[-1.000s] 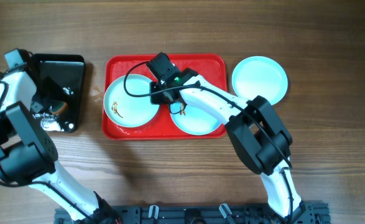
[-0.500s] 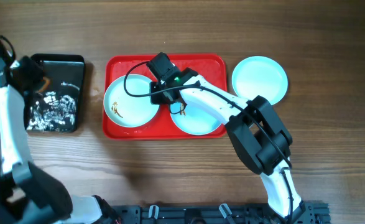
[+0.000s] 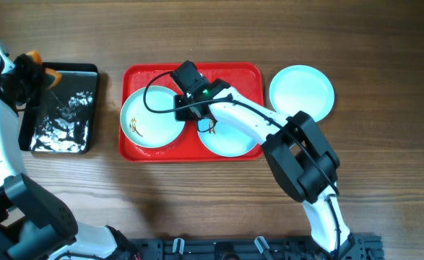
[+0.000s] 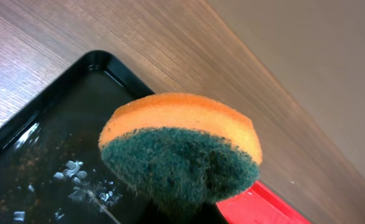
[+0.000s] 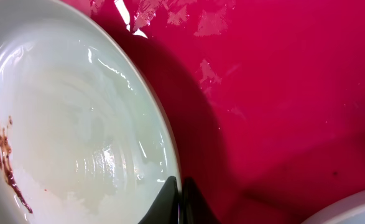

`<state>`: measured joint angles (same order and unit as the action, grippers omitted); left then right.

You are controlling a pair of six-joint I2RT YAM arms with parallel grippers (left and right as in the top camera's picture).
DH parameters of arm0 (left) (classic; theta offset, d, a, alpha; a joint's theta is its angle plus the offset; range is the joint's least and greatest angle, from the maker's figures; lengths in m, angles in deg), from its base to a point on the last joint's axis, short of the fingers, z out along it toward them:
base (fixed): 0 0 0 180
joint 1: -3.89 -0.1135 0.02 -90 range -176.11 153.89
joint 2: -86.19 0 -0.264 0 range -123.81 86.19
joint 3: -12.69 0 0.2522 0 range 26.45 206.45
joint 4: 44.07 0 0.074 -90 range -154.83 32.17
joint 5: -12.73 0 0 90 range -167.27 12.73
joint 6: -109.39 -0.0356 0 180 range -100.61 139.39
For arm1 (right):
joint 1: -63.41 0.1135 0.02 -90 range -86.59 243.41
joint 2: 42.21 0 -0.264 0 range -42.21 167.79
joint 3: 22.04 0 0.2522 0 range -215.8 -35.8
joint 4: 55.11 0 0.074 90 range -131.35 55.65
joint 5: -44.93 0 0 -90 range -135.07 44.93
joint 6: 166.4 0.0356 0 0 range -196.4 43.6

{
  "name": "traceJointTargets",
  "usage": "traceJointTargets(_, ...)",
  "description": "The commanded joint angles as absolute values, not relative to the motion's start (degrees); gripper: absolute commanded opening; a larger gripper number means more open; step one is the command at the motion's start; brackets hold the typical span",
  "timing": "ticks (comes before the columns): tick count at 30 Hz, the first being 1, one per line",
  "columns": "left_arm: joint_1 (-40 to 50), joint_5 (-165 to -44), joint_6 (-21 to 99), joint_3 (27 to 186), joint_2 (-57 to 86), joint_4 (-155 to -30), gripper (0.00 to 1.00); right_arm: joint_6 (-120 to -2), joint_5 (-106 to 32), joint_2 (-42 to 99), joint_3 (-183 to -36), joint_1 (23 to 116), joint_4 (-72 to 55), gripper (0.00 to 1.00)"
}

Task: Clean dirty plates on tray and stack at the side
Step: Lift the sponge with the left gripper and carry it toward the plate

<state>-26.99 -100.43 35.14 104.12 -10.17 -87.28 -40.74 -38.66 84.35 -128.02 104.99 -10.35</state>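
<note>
Either side of our right pincer, tips together, lie two plates on one tray; a third plate lies beyond. Our left pincer clamps one sponge.

Likely a robot lab: wooden table and plain wall.

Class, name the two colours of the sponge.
The sponge is orange with a dark green scouring face; clearest in left wrist view.
</note>
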Motion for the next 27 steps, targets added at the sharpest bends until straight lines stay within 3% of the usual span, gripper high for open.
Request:
traceJointTargets(1, -28.8, -113.5, 34.2, 104.3, -10.1, -86.4, 0.04, -41.9, -38.1, 85.4, -127.9, 105.3, -10.7, 0.05)
traceJointTargets(3, -28.7, -111.0, 28.5, 103.4, -10.5, -87.8, 0.04, -41.8, -38.1, 85.4, -127.9, 105.3, -11.0, 0.05)
traceJointTargets(7, -29.5, -101.7, 28.3, 97.9, -13.1, -87.0, 0.04, -42.0, -38.1, 85.4, -127.9, 105.3, -10.6, 0.04)
traceJointTargets(12, -31.4, -114.5, 28.8, 98.2, -6.0, -80.0, 0.04, -41.9, -38.1, 85.4, -127.9, 105.3, -10.8, 0.05)
traceJointTargets(14, -31.3, -114.6, 28.8, 98.2, -2.5, -78.5, 0.04, -41.9, -38.1, 85.4, -127.9, 105.3, -10.9, 0.05)
traceJointTargets(20, -31.3, -102.5, 25.8, 91.5, -9.5, -79.7, 0.04, -41.9, -37.9, 85.4, -127.9, 105.3, -11.1, 0.05)
traceJointTargets(23, -31.3, -104.9, 25.8, 91.5, -10.9, -79.6, 0.04, -42.7, -37.9, 85.4, -127.9, 105.3, -10.9, 0.05)
traceJointTargets(27, -31.3, -116.7, 28.3, 92.9, -1.9, -73.7, 0.04, -43.2, -37.7, 85.4, -127.9, 105.3, -11.0, 0.05)
